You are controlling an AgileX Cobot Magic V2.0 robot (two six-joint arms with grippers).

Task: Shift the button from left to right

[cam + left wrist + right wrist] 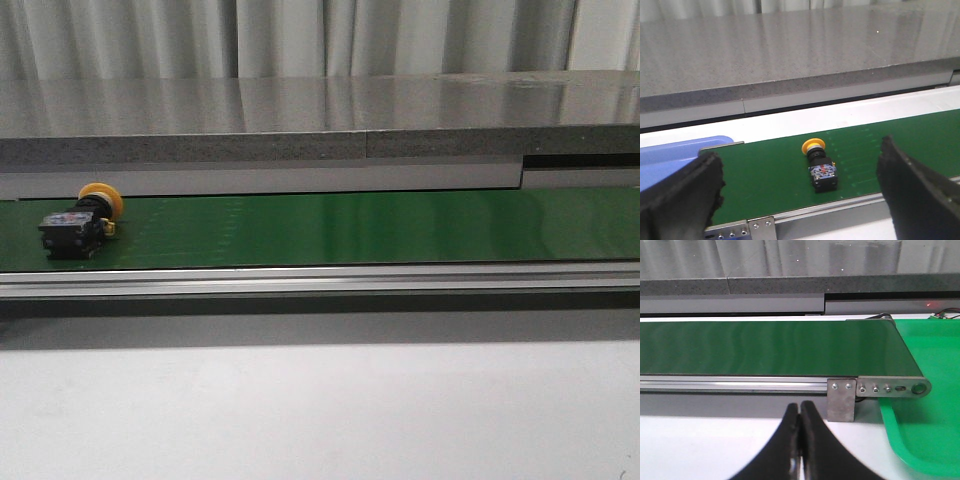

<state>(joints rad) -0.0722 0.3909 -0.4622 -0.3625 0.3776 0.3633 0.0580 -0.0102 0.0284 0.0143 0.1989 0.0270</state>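
Pale curtains [300, 35] behind, a grey speckled stone ledge [300, 115] running across, and below it a long green conveyor belt [350, 228] edged by an aluminium rail [320, 280], all set on a white table [320, 400].

Lying on its side near the left end of the belt: the button [82, 221], yellow cap toward the ledge, black body toward the rail. Nothing else on the belt around it; no arm visible in the front view.

Left gripper [800, 200] spread wide, one dark finger [682, 197] on each side of its wrist view, nothing between them. Button [821, 165] ahead of the fingers and apart from them, sitting within the gap as seen from this camera, bluish and red details showing on the body's end. Blue tray [675, 155] past the belt's end, beside one finger; contents not shown from here.

Right gripper [800, 445] pressed together, finger pads touching, holding nothing, hovering over the white table just before the rail. Ahead of it, the belt's right end with a bolted metal bracket [841, 400] and roller plate [890, 388]. Green tray [925, 405] beside that end, the visible part bare.

Trays seen only by the wrist cameras; curtains mostly from the front.
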